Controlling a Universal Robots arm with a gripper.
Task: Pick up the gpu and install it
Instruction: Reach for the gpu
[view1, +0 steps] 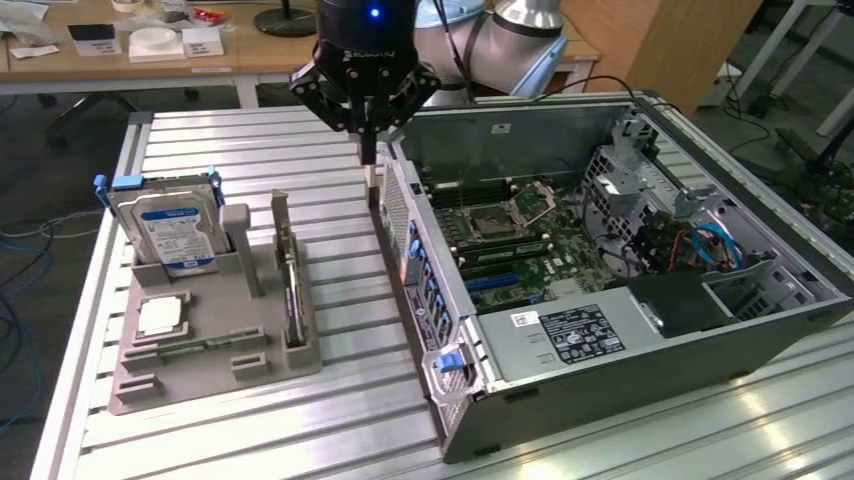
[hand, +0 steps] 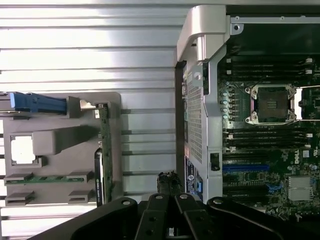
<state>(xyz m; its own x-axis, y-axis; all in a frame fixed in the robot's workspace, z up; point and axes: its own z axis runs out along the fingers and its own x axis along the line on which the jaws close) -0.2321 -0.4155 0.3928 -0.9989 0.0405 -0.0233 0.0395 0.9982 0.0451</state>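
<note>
So the gpu (view1: 288, 280) is parked on its long edge in a slot of the grey holder (view1: 214, 375), on the side closest to the case (view1: 641, 350). The hard drive (view1: 166, 232) is standing a couple of slots over and the little cpu chip (view1: 160, 315) is lying flat in front of it. The gripper (view1: 367, 158) isn't on the card. It hovers over the table (view1: 347, 420) in the gap between holder and case, right by the case's back corner, fingers pressed together with nothing in them.

My take on handling: it's a thin card, so I'd guess pretty light and stiff enough not to flop, but not something you want to squeeze hard or twist. Bare board, fan on one face, solder bits on the other, so fragile-ish. The flat faces probably give a decent pinch, though the fan side is lumpy.

Best spot to grab, imo, is the top edge sticking up out of the slot, somewhere around the middle so it hangs level, jaws across the thin dimension. From the wrist view it's basically a narrow strip seen edge-on, so there's not much slack for lining up. The slot looks snug, so I'd expect it to bind if it comes up crooked.
</note>
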